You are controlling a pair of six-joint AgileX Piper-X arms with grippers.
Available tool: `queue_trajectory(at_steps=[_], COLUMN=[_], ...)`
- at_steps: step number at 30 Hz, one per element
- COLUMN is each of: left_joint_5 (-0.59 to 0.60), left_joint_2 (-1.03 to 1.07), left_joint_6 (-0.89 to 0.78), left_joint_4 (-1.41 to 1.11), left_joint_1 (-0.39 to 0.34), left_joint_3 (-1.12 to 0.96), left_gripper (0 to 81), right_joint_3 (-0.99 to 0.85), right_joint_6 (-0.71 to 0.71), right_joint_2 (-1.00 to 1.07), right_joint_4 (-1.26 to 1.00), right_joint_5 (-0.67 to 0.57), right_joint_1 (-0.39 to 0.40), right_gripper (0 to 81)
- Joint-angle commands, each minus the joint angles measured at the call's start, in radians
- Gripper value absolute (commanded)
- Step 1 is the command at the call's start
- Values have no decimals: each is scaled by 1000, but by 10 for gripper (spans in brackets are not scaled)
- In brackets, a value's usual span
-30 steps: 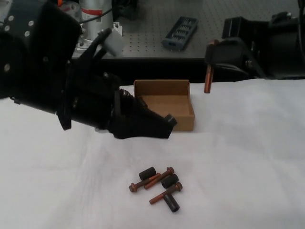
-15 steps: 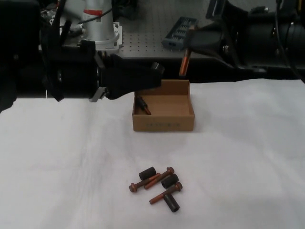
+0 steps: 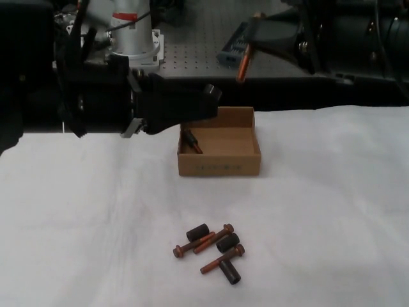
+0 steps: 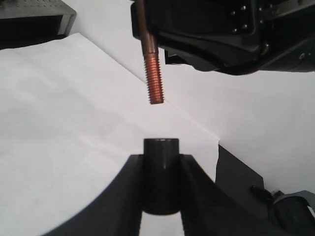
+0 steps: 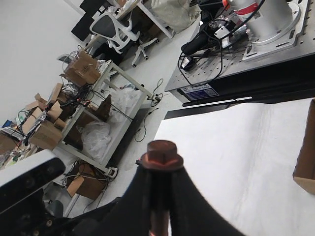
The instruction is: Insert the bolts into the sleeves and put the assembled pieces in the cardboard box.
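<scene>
Step in hand: bolt-into-sleeve mating, in the air above the bench; by the look of it, alignment phase, no entry yet.
Left claw point(image 4: 161, 164): clenched on a short dark cylindrical sleeve point(image 4: 160, 147), gripped by the sides, open end turned toward the other arm.
Right claw point(image 5: 158, 178): clenched on a copper-coloured threaded bolt point(image 4: 153, 81), gripped near the hexagonal head, threaded end free and aimed at the sleeve.
Bolt vs sleeve: apart, clear gap between threaded tip and sleeve mouth; tip a touch off the sleeve's axis, shank slightly tilted against it.
Open brown cardboard box point(image 3: 220, 168): on the white-covered bench point(image 3: 332, 211), below and between the two claws; one assembled piece point(image 3: 190, 142) inside, in the corner on the left arm's side.
Loose bolts and sleeves point(image 3: 214, 238): small cluster on the cloth, well in front of the box, some touching or crossing.
Progress: early, judged from one piece boxed, one pair in the claws, several parts waiting.
Next move calls for: squaring bolt shank to sleeve bore, centring the tip on the mouth, then closing the gap straight along the axis; after that, release of one claw and carry to the box.
Risk: thread catching on the sleeve rim if tilt uncorrected.
</scene>
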Motion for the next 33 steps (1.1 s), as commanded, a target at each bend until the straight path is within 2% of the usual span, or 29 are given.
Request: queue_trajectory(at_steps=[1,8,16,33], left_joint_5=[15,44,67,67], left_joint_2=[-16,-16,-16,-16], left_joint_6=[-12,-16,-45,-112], left_joint_4=[-23,-23,-61,-133], left_joint_1=[2,0,0,0], left_joint_3=[0,2,2,2], left_gripper=[6,6,6,6], right_joint_3=[-14,-14,-14,-14], right_joint_6=[1,23,23,23], right_joint_2=[0,0,0,0], right_joint_4=[-29,-61,-60,-60], right_joint_5=[-35,-50,-52,-57], right_joint_1=[-4,-1,42,42], right_gripper=[19,19,19,19])
